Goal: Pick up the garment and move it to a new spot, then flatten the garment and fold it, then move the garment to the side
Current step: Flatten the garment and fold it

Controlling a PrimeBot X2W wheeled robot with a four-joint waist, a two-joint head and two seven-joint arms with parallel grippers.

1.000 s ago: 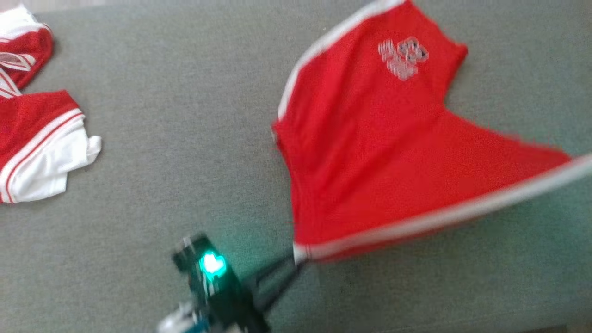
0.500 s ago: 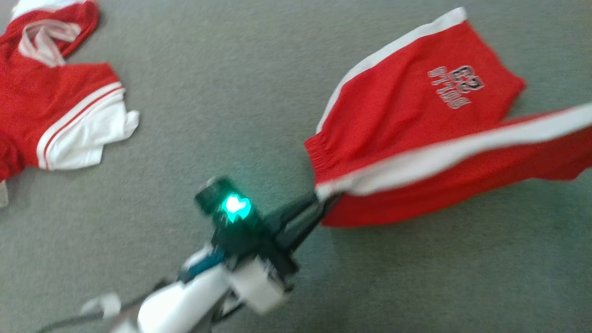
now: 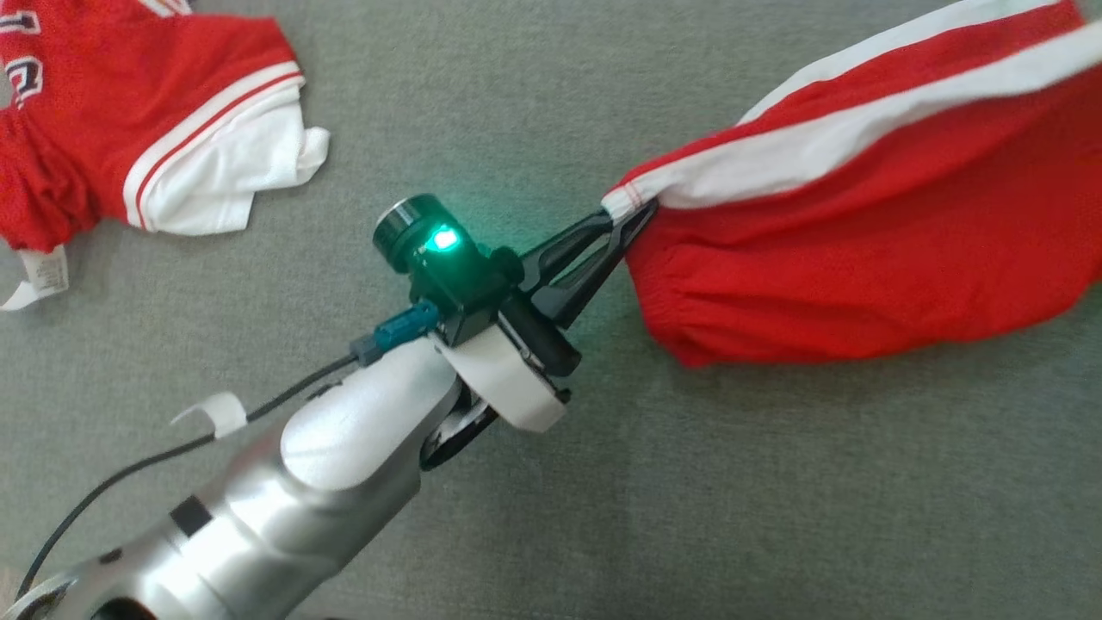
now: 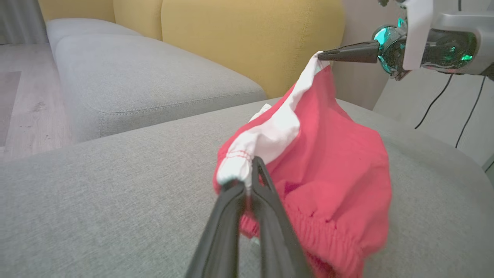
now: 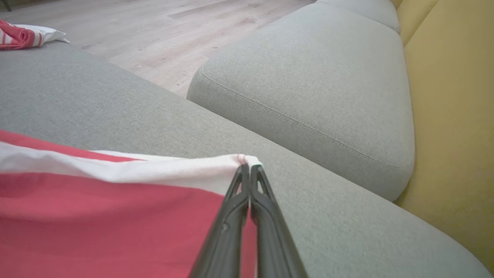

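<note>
The left hand is clamped on a white-striped corner of the red garment, right at its gathered elastic waistband. From that hand the garment's long axis runs away to the right hand, whose fingers are pressed together on the far end of the same white stripe. The stripe is stretched in a line between the two hands, and the red cloth sags below it in a loose pouch. Whether the pouch touches the seat I cannot tell.

Beneath both hands lies a grey sofa seat. Well off to the left of the left hand, a second red-and-white garment lies on the same seat. Beyond the right hand are another grey cushion, yellow back cushions and a wooden floor.
</note>
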